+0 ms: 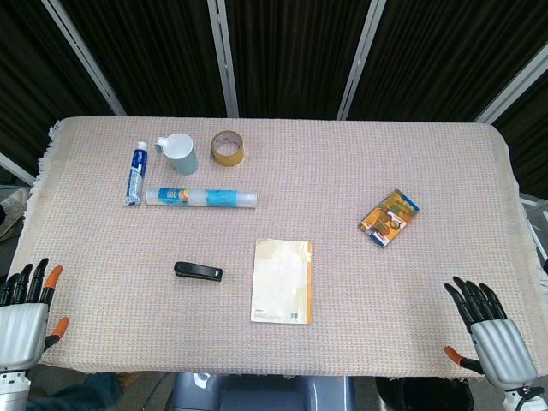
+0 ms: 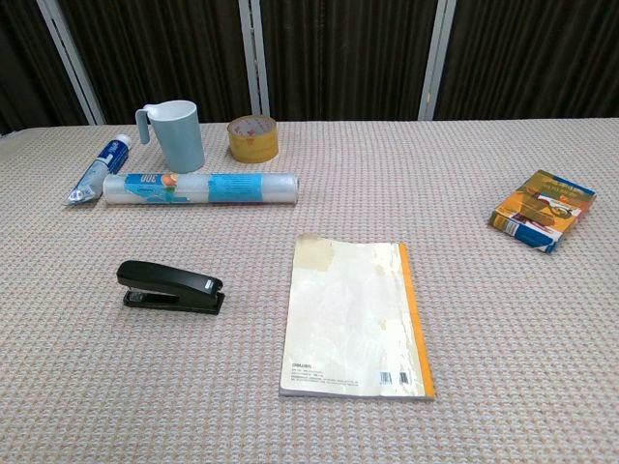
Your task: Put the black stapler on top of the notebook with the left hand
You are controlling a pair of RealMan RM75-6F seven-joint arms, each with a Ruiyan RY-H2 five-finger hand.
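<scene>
We note the slim black plastic stapler (image 1: 198,271) (image 2: 170,287) lying left of the cream, orange-spined paper notebook (image 1: 282,281) (image 2: 355,315), apart. Left hand (image 1: 24,318) and right hand (image 1: 492,331) empty at the near table edge, fingers spread.

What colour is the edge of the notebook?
Orange, running down the right side of the pale cream notebook. It shows best in the chest view.

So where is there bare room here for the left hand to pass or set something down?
Bare cloth lies between the left hand and black stapler, and widely between notebook and snack box. Crowded at far left: toothpaste tube, cup, tape roll, wrap roll.
</scene>
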